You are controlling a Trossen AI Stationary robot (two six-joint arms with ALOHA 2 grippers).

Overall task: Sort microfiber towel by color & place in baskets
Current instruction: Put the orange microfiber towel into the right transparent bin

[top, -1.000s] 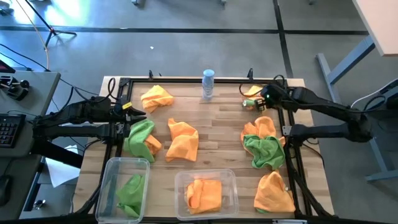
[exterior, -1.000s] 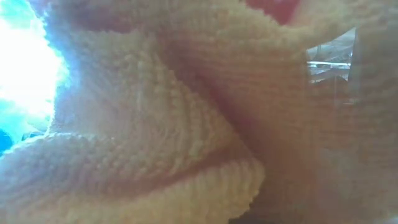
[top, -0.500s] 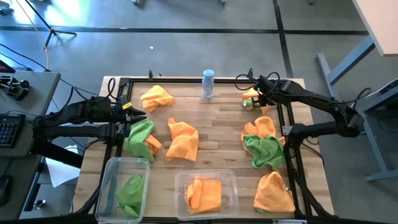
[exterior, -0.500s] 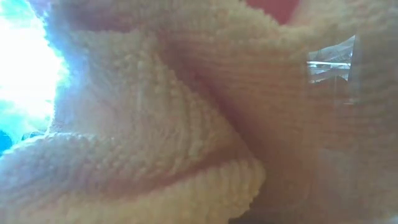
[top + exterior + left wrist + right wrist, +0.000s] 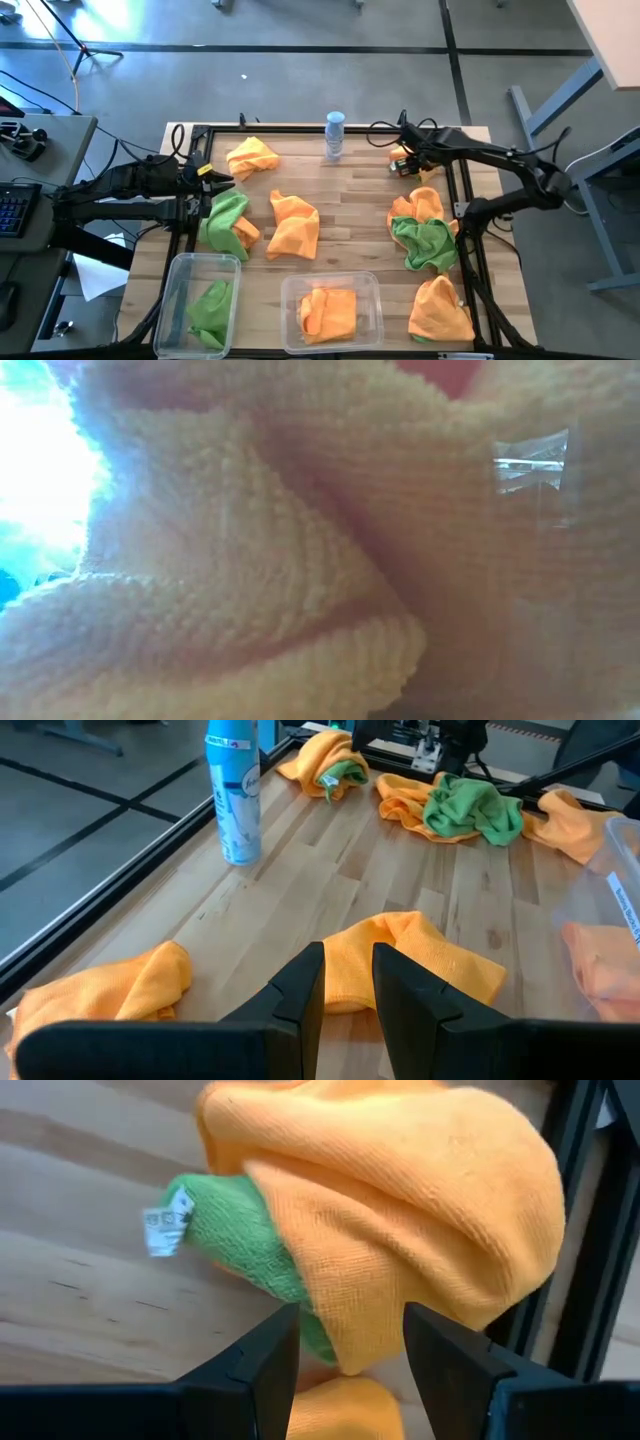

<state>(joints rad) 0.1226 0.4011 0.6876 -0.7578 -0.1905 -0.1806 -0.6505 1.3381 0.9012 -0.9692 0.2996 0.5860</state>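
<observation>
Your right gripper (image 5: 405, 157) stood at the table's (image 5: 350, 200) two o'clock corner, fingers (image 5: 250, 1370) spread apart over an orange towel (image 5: 400, 1210) wrapped around a green one (image 5: 235, 1230), gripping neither. Your left gripper (image 5: 345, 995) waited at nine o'clock, nearly closed and empty (an orange cloth (image 5: 400, 960) lay just ahead). The narrow basket (image 5: 200, 300) held green, the wide basket (image 5: 332, 308) orange.

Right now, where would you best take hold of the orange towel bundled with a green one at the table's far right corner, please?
Probably the orange towel on its domed top fold, from above: it drapes over the green towel, so a low pinch would catch both.
</observation>
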